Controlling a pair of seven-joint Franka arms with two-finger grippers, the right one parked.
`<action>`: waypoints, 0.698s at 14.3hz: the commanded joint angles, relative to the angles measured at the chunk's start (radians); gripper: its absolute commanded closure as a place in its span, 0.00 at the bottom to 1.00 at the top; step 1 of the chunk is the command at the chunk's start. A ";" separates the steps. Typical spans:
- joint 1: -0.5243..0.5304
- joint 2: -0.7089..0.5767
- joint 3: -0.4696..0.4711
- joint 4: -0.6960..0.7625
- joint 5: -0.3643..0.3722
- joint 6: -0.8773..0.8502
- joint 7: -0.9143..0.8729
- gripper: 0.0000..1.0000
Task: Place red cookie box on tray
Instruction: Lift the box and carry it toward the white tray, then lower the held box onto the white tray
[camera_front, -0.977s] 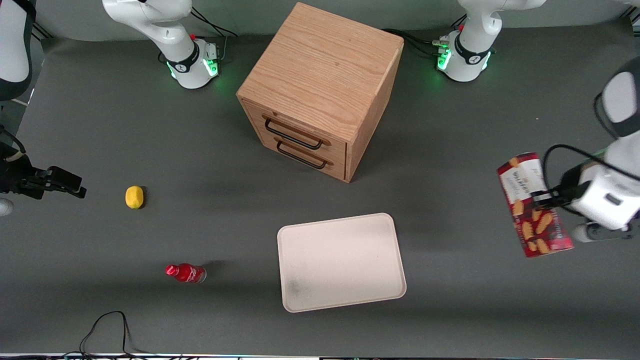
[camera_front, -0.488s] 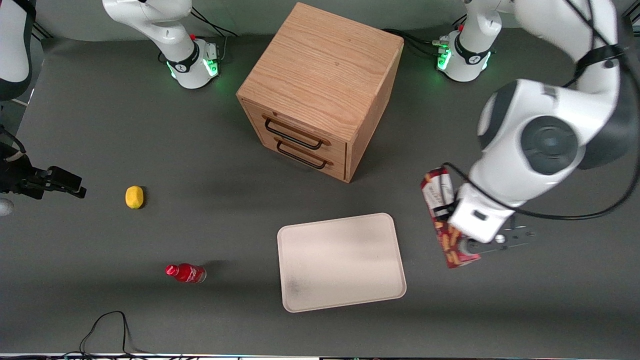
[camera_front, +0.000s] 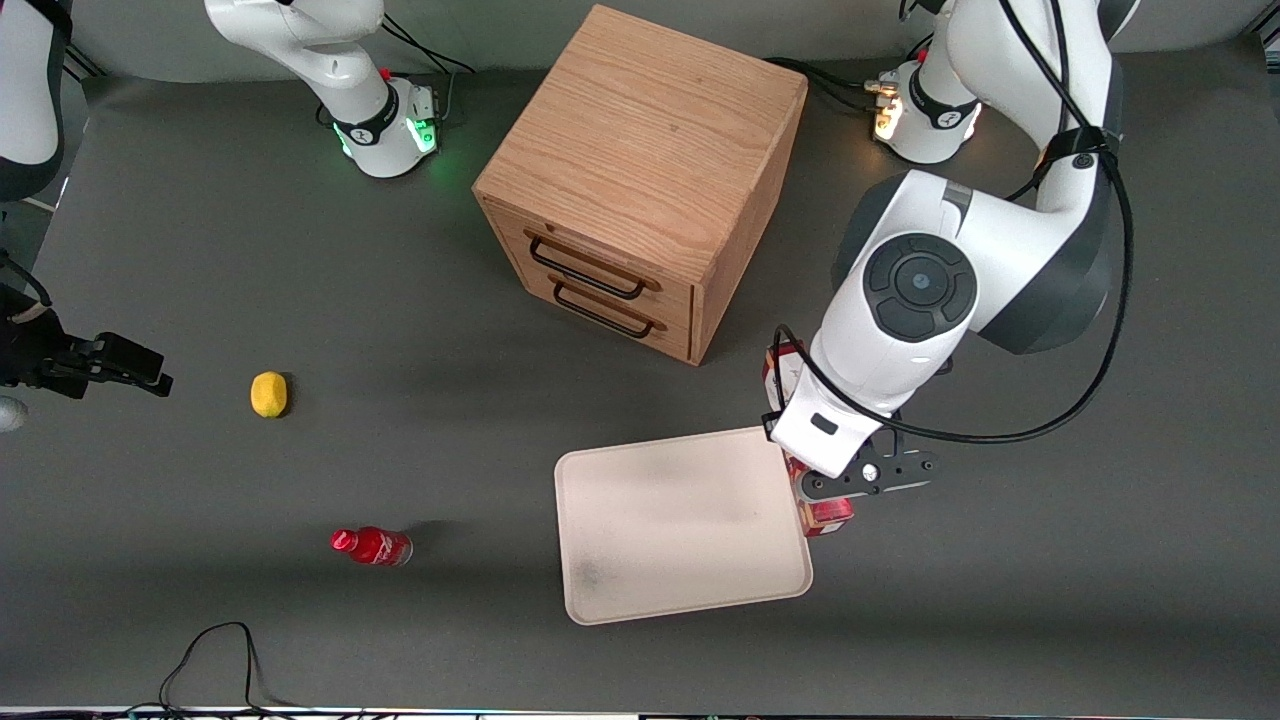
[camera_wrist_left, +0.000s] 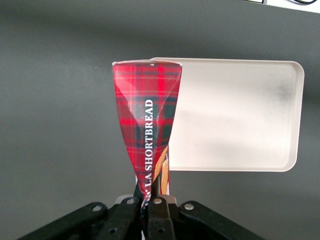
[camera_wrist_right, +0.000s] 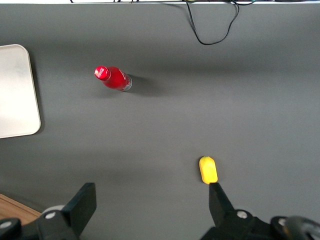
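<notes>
Fingers (camera_wrist_left: 150, 200) clamped on red cookie box (camera_wrist_left: 146, 125) above tray (camera_front: 680, 590) edge.

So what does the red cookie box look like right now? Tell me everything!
The red cookie box is a long, narrow carton in dark-red tartan, with white letters reading SHORTBREAD and a bit of a tan cookie picture. It looks like cardboard. The gripper holds it by one end, lifted off the table, its other end over the edge of the cream tray. In the front view the arm hides most of it.
</notes>
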 joint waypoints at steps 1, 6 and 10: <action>0.003 0.038 0.010 0.050 0.014 0.055 -0.016 1.00; 0.009 0.130 0.011 0.038 0.014 0.148 -0.014 1.00; 0.018 0.213 0.014 0.022 0.014 0.247 -0.010 1.00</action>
